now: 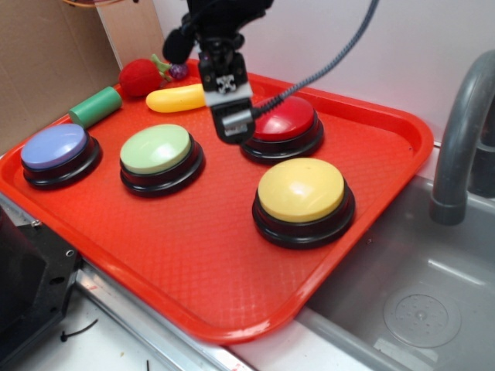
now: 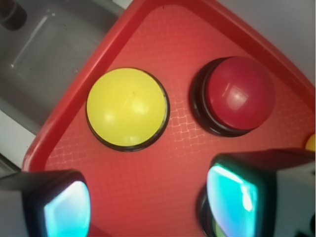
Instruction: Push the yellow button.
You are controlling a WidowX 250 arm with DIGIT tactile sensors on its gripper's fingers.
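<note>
I hold the end effector above the tray, fingers apart and empty, so the wrist view frames the yellow button sitting toward the counter's sink-side edge, beside the red button, untouched.

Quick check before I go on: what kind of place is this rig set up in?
Probably a toy kitchen test bench. A red tray of dome buttons, the yellow button among them, sits beside a grey sink basin with a faucet; toy fruit lies at the tray's back and cardboard stands behind.
</note>
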